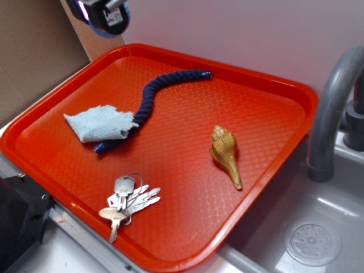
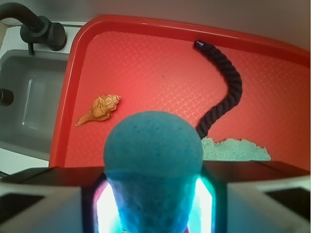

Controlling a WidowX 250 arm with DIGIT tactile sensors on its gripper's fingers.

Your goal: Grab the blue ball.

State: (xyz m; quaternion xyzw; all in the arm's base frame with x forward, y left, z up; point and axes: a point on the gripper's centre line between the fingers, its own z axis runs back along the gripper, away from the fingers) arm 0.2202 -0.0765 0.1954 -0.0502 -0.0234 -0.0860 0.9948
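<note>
Because the blue ball [image 2: 153, 165] sat squeezed between the two fingers of the gripper [image 2: 153, 204], it filled the bottom of the wrist view, so the claw looked clamped tight on it. The ball was up in the air, high over the red tray [image 1: 170, 57], which is likely why the outside view showed only the gripper's tip at the top edge. Down on the tray lay the dark rope [image 2: 228, 92], with the pale cloth [image 2: 233, 149] at one end. The seashell [image 2: 99, 109] lay well apart from them. The keys [image 1: 128, 199] sat near the tray's front rim. The grab looked done.
</note>
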